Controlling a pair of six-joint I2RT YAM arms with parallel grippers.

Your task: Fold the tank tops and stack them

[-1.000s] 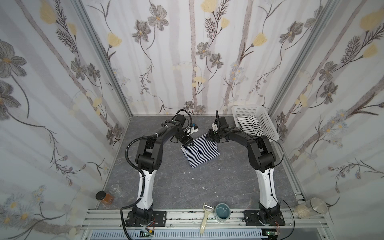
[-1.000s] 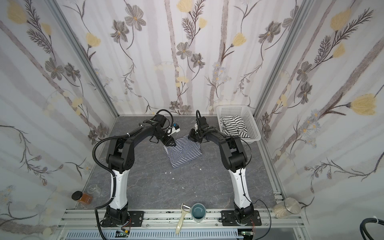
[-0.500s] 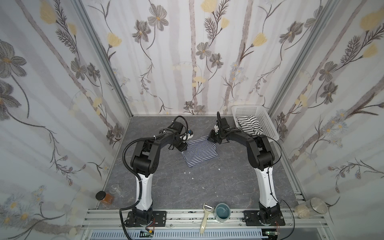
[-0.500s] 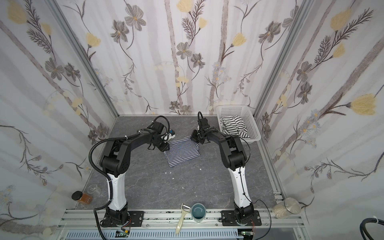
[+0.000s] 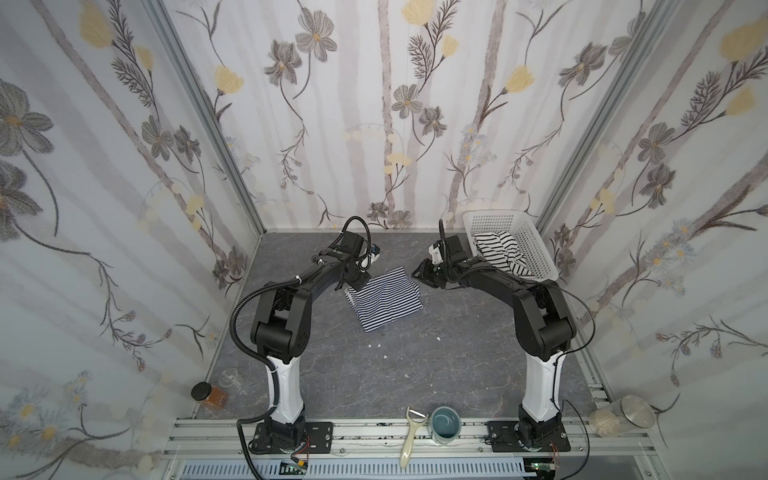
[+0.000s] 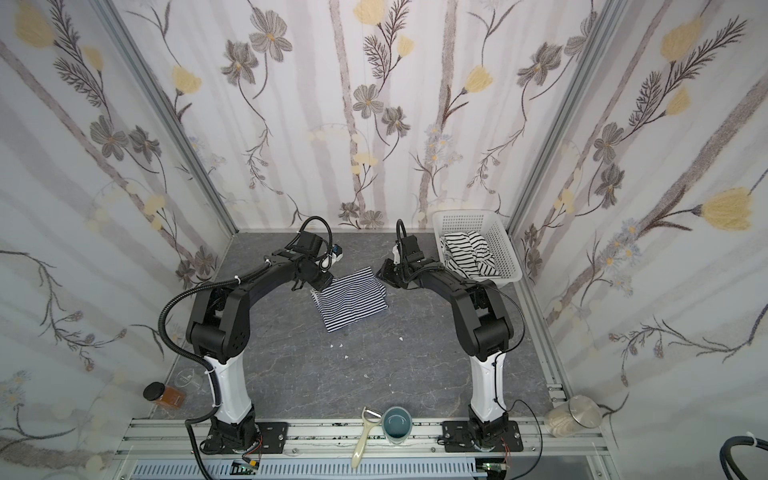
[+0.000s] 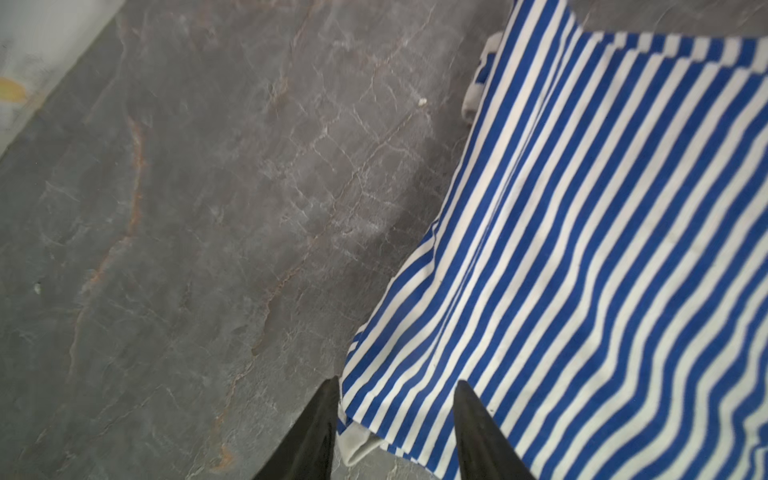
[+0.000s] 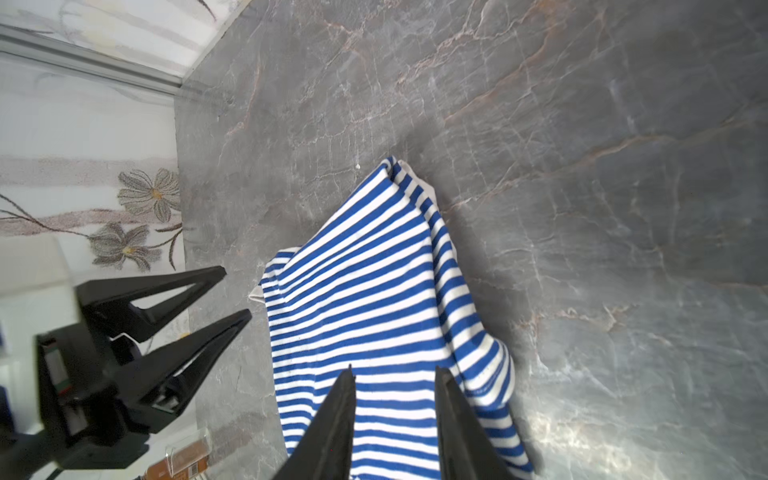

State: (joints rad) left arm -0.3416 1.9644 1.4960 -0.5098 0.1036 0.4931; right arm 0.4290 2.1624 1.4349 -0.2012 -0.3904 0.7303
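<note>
As left pincer [image 7: 397,381] gapes, navy top [image 7: 582,249] beneath

Three walls [image 5: 374,104] papered in pale stripes with grey and yellow flowers enclose the space, joined by aluminium corner posts [image 5: 210,116]. The bench [image 5: 374,386] is dark grey, marble-veined, evenly lit, with an aluminium rail [image 5: 374,432] along its near edge.

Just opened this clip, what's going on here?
Two robot arms are working on laundry. A folded blue-striped top lies on the grey table between them. The left gripper and right gripper are both open at its far edge, neither clamping the cloth. A second, black-striped top sits crumpled in the white basket, not yet folded or stacked.
</note>
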